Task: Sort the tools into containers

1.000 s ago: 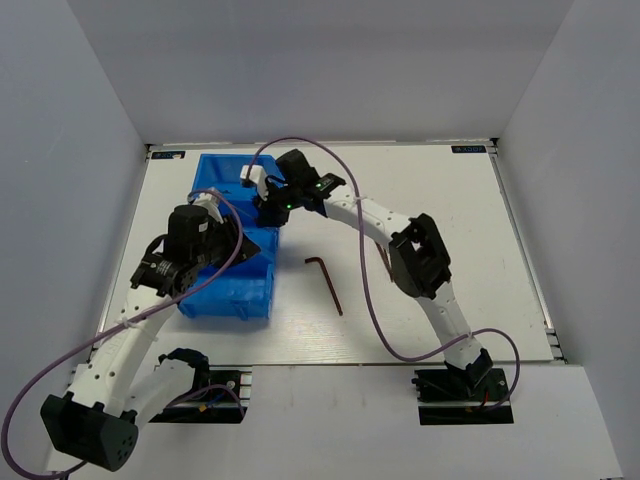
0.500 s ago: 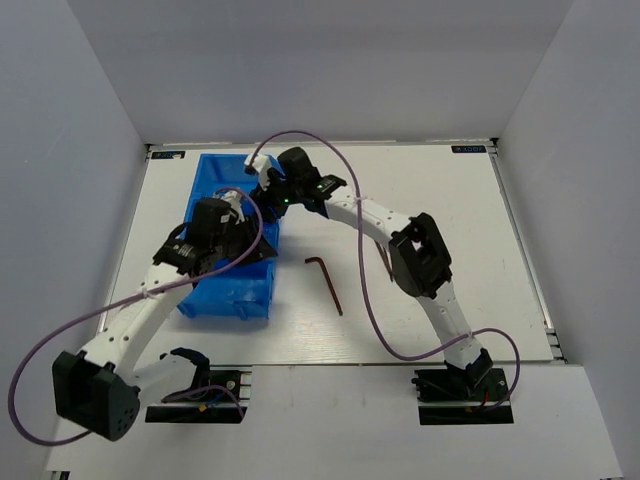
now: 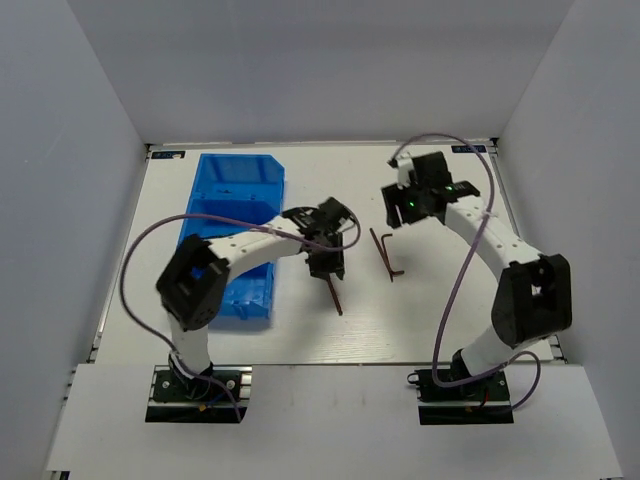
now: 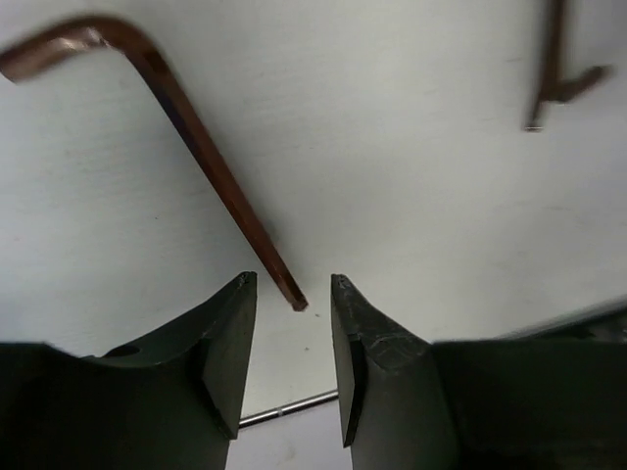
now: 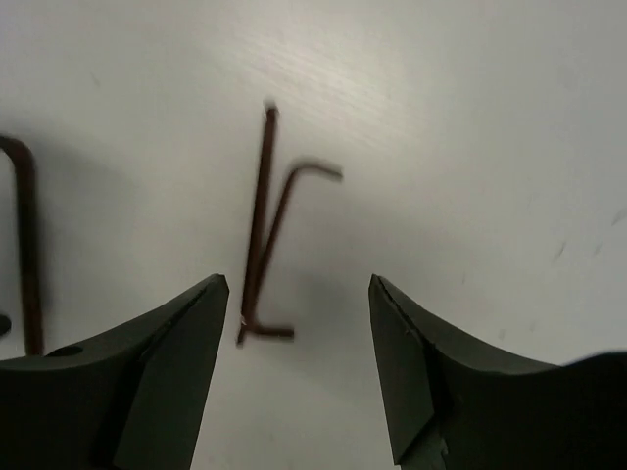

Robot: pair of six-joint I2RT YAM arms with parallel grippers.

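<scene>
Three hex keys lie on the white table [image 3: 450,300]: the nearest hex key [image 4: 211,162] has its tip between the spread jaws of the left gripper [image 4: 291,294], a long hex key [image 5: 258,215] and a short hex key [image 5: 284,206] lie touching below the widely parted jaws of the right gripper [image 5: 299,284], and three blue bins stand at the far left, apart from all three keys.

1. The table [image 3: 400,320] is white and flat, and it fills most of the top view.
2. Three plain walls stand around it: the left wall [image 3: 70,180], the back wall [image 3: 320,70] and the right wall [image 3: 585,200]. All are pale grey (a bit purple-looking).
3. A thin dark strip [image 3: 320,143] runs along the table's back edge, and a dark rail [image 3: 527,250] runs down its right edge.
4. A small left sticker [image 3: 168,154] and a right sticker [image 3: 468,149] sit at the back corners, with words too tiny to read.
5. A white shelf [image 3: 330,420] lies across the near side.
6. The light is soft and even, with faint shadows.
</scene>
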